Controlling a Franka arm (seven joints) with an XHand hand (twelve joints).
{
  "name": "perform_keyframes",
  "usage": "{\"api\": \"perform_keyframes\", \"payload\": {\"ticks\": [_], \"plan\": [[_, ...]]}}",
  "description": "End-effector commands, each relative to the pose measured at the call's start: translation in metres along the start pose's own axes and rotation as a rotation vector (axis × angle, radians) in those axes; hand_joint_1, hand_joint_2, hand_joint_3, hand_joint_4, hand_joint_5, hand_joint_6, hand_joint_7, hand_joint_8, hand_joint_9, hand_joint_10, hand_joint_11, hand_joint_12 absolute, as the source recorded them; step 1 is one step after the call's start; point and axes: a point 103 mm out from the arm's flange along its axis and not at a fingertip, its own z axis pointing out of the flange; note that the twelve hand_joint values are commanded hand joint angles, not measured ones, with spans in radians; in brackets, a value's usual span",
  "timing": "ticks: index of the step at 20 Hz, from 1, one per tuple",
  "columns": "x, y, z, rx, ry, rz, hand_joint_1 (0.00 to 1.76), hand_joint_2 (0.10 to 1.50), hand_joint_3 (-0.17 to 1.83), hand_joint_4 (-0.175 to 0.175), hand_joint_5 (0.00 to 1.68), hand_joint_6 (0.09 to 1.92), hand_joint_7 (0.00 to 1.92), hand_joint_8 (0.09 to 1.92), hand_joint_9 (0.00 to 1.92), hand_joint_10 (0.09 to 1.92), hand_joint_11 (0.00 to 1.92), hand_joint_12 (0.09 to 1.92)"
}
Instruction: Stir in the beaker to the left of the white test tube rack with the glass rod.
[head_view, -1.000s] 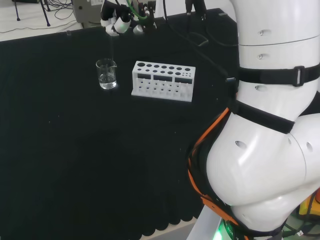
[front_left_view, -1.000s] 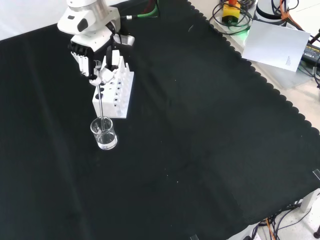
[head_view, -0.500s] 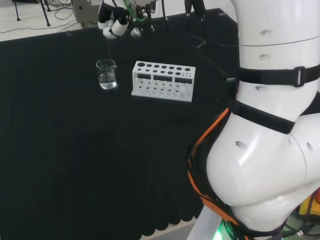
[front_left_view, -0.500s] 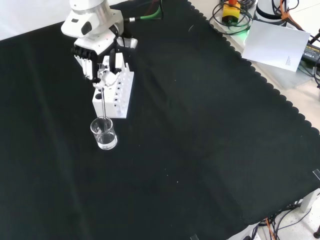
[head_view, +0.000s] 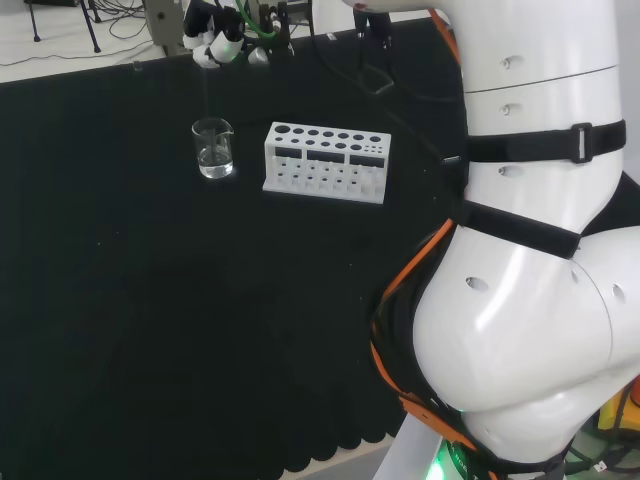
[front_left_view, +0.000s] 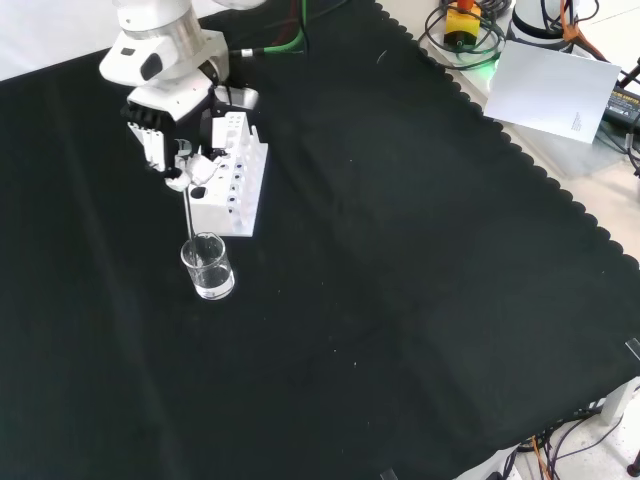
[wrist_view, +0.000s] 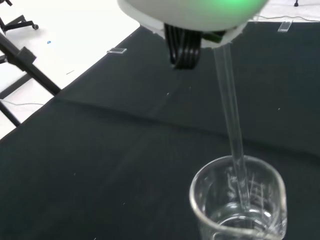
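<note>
Wrist view shows the glass rod (wrist_view: 231, 115) dipping into the beaker (wrist_view: 238, 202). Front view has the hand (front_left_view: 172, 152) pinching the rod above it, so stirring is judged underway; next it must circle clear of the glass wall.

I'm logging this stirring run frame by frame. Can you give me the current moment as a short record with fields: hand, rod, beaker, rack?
hand: above the beaker, fingers curled on the rod
rod: clear glass, near upright, lower end inside the beaker
beaker: upright on the cloth, a little clear liquid at the bottom
rack: white, holes look empty, to the beaker's right in the head view
</note>
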Motion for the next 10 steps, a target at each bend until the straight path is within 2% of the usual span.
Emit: {"api": "perform_keyframes", "payload": {"ticks": [1,6,10], "plan": [[-0.028,-0.016,0.003,0.035,-0.012,0.049,1.31,0.64,0.79,-0.175,1.18,0.62,1.22,1.11,1.72,0.86,1.72,0.83],[-0.03,-0.039,-0.002,0.043,-0.016,0.068,1.31,0.64,0.77,-0.175,1.18,0.61,1.21,1.12,1.72,0.86,1.72,0.84],[-0.019,-0.05,0.0,0.04,-0.033,0.059,1.31,0.65,0.76,-0.175,1.18,0.6,1.21,1.12,1.72,0.86,1.72,0.84]]}}
